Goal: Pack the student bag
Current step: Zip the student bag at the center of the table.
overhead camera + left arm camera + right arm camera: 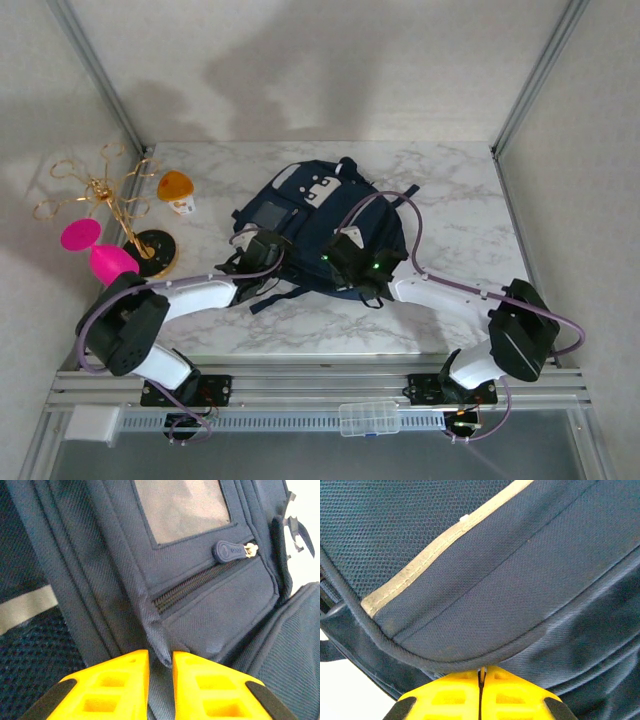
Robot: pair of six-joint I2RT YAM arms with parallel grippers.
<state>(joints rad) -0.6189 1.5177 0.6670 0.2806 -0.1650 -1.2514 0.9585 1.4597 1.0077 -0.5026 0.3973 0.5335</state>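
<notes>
The backpack (310, 215) lies mid-way across the surface (460, 210). My left fingers (117, 682) pinch a fabric fold (161, 650) below the zip (200, 582); my right fingers (512, 700) are pressed together at the piped edge (420, 655). I'd lift evenly, keeping the fold taut.

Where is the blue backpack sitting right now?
In the overhead view the backpack lies at the middle of the marble table, to the right of the small orange-topped cup and the gold stand.

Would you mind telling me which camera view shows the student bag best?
The top external view: the whole student bag is in frame there. The left wrist view gives its zipped pocket close up; the right wrist view, its grey trim stripe.
</notes>
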